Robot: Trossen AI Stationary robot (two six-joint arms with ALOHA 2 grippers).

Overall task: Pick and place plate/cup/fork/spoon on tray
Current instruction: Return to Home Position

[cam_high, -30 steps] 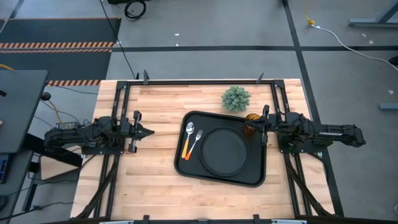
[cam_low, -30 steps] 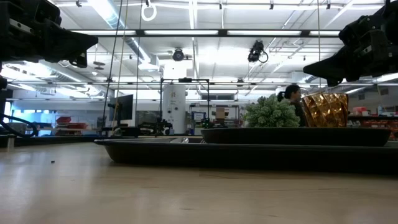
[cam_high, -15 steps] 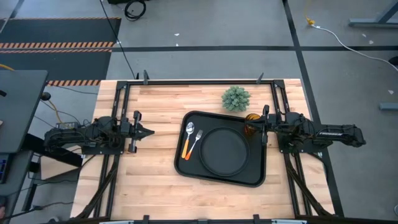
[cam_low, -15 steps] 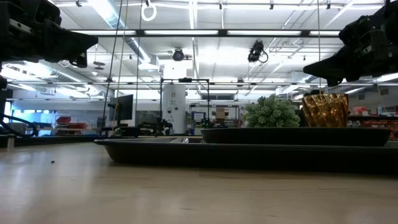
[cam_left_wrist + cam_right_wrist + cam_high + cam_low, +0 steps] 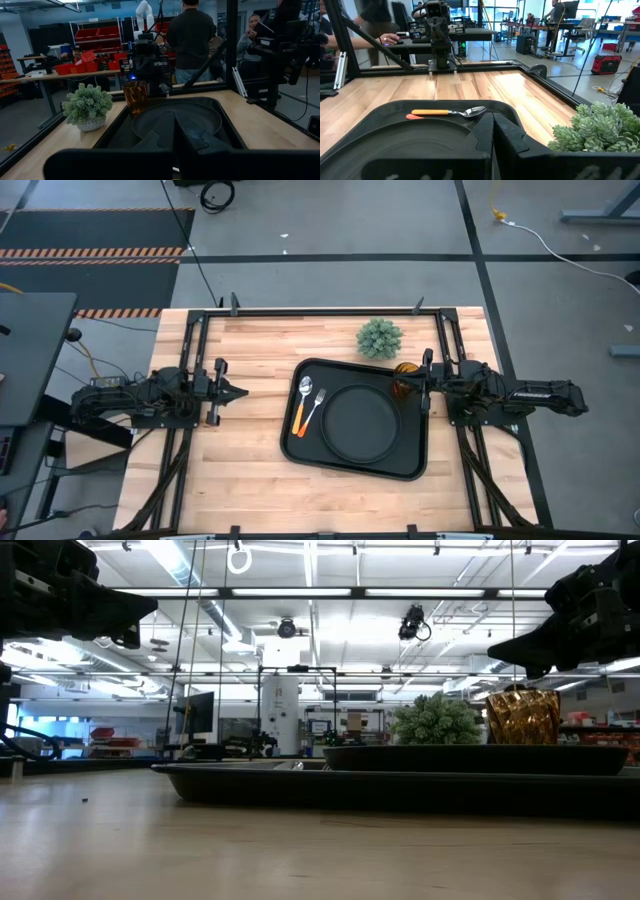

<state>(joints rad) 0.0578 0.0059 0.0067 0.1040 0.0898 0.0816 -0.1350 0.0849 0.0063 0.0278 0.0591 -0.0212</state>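
Tray loaded, both arms parked — on the table nothing has moved since a second ago; only a person seen behind the cup in the low view has gone.

The tray point(image 5: 415, 465) lies right of the table's point(image 5: 240, 450) centre, its long axis running from left to right. On the tray, the plate point(image 5: 360, 422) fills the middle; the fork point(image 5: 312, 411) and the spoon point(image 5: 302, 406) lie side by side at its left rim, handles toward the near edge, heads toward the far edge and tilted a little right. The cup point(image 5: 403, 370) stands upright in the tray's far right corner. The left gripper point(image 5: 238, 392) waits well left of the tray, fingers pressed together and empty; the right gripper point(image 5: 418, 381) hangs beside the cup, likewise closed on nothing.
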